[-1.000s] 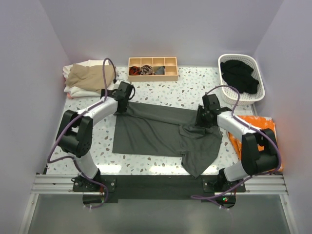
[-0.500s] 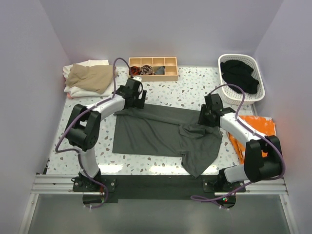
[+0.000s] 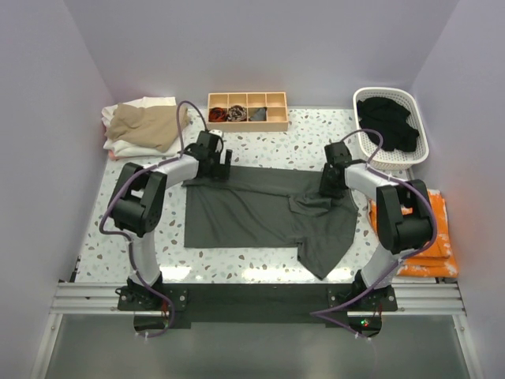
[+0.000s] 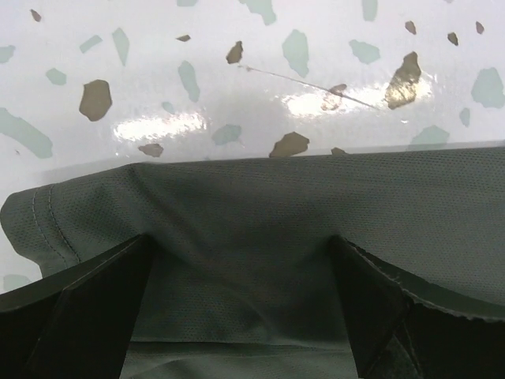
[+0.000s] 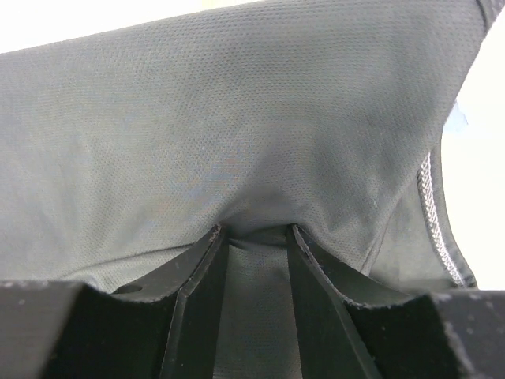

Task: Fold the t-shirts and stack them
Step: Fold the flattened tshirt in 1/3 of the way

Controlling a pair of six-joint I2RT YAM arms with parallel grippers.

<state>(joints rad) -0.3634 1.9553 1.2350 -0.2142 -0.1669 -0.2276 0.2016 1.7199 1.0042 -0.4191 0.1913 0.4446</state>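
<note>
The right hand [image 5: 252,230] rests part open at the far right edge of the dark grey t-shirt [image 3: 245,209], which lies spread on the speckled bench [image 3: 308,142], while the left hand [image 4: 245,253] stands wide open over its far left edge.

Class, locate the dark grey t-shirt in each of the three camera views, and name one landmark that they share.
Top external: the dark grey t-shirt lies spread across the middle of the speckled table.
Left wrist: it fills the lower half, hemmed corner at left, under the open left gripper.
Right wrist: it fills nearly the whole picture, puckered under the right gripper.
Shared landmark: the speckled table, washed out to white in the right wrist view.
</note>
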